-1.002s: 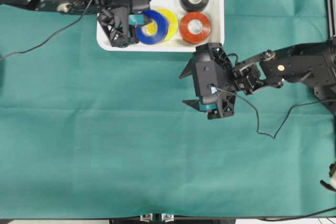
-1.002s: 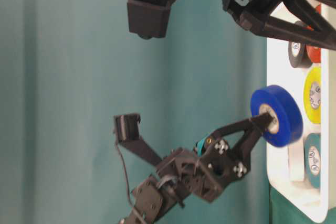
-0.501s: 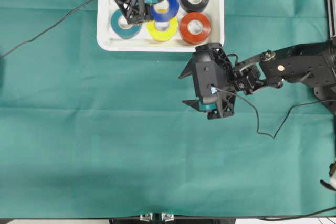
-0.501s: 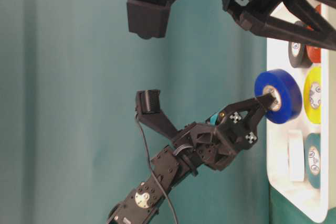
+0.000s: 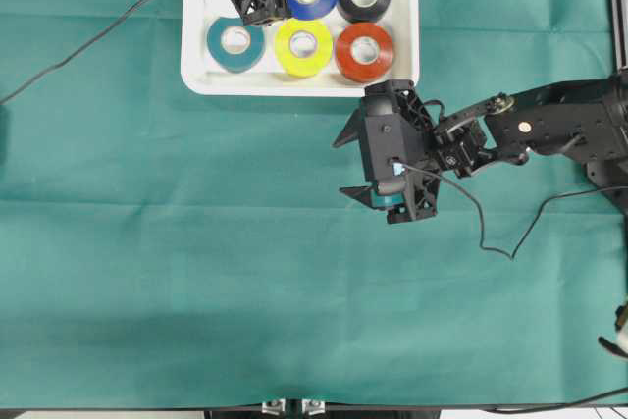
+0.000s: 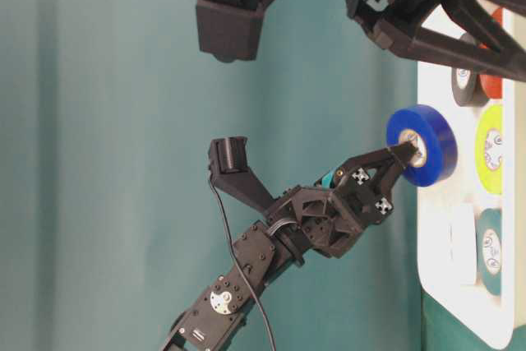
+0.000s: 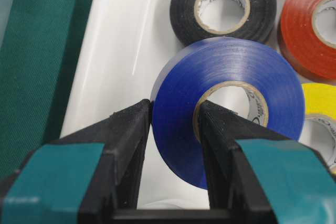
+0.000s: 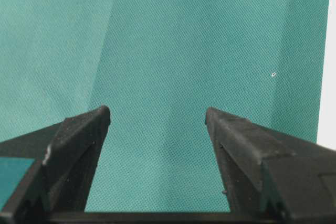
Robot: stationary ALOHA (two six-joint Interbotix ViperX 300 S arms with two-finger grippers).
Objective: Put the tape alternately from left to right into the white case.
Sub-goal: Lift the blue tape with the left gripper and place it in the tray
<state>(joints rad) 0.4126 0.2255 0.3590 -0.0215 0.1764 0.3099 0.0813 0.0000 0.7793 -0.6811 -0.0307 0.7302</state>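
While left tool (image 7: 173, 129) pinches blue roll (image 7: 231, 98) (above case (image 5: 201, 80)), right tool (image 8: 157, 124) spread.

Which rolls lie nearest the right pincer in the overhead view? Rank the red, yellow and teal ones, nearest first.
From the right pincer:
1. Red roll, at the white case's near right corner.
2. Yellow roll, middle of that row.
3. Teal roll, left end, farthest.
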